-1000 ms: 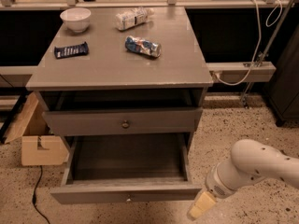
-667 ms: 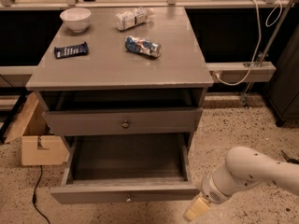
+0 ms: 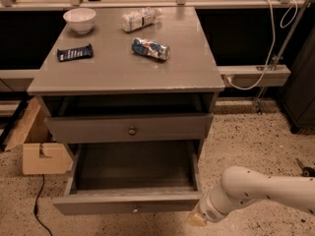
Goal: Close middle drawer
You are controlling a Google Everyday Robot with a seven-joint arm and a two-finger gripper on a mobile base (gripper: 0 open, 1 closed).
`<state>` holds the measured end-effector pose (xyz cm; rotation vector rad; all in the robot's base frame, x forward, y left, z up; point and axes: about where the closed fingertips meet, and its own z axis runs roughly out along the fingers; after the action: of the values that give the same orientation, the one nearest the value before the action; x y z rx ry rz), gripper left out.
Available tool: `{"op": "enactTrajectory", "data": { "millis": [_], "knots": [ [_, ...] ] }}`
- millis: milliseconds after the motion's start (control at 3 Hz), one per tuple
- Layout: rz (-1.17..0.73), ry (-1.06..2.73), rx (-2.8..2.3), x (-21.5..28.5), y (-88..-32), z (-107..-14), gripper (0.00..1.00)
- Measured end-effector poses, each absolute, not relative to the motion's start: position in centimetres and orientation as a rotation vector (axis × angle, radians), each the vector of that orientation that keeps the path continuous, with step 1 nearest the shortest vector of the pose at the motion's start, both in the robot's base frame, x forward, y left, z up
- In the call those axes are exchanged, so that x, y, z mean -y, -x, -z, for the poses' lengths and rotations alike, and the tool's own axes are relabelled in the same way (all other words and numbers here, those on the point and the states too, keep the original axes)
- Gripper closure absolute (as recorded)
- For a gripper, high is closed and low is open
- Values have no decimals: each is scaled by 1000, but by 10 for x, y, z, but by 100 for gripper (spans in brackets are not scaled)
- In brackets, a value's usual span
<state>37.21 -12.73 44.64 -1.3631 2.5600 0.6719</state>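
You will find the middle drawer (image 3: pixel 98 205) pulled well out of the grey cabinet (image 3: pixel 197 77), its deep tray exposed and its wide low front near the bottom edge of the view; a small pale knob (image 3: pixel 135 210) sits at the centre of that front. Above it, note the top drawer (image 3: pixel 88 129) with its dark knob (image 3: pixel 132 131), which stands only slightly forward of the carcass. The gripper (image 3: pixel 198 219) is low at the right, just beside the right end of the middle drawer's front (whether it touches the front cannot be told), on the end of the white arm (image 3: pixel 266 188) entering from the right edge. You cannot tell whether the gripper is open or closed. On the cabinet top lie a white bowl (image 3: pixel 79 19), a dark wrapper (image 3: pixel 75 52), a blue and silver can and a pale bottle (image 3: pixel 140 18). A cardboard box (image 3: pixel 42 154) stands on the floor to the left.
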Motion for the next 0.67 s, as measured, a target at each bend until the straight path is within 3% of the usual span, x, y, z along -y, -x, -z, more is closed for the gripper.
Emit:
{"op": "enactTrajectory", "data": {
  "millis": [333, 667],
  "knots": [
    [-671, 1362, -2559, 127, -372, -446, 96],
    [-671, 1362, -2559, 127, -372, -446, 100]
  ]
}}
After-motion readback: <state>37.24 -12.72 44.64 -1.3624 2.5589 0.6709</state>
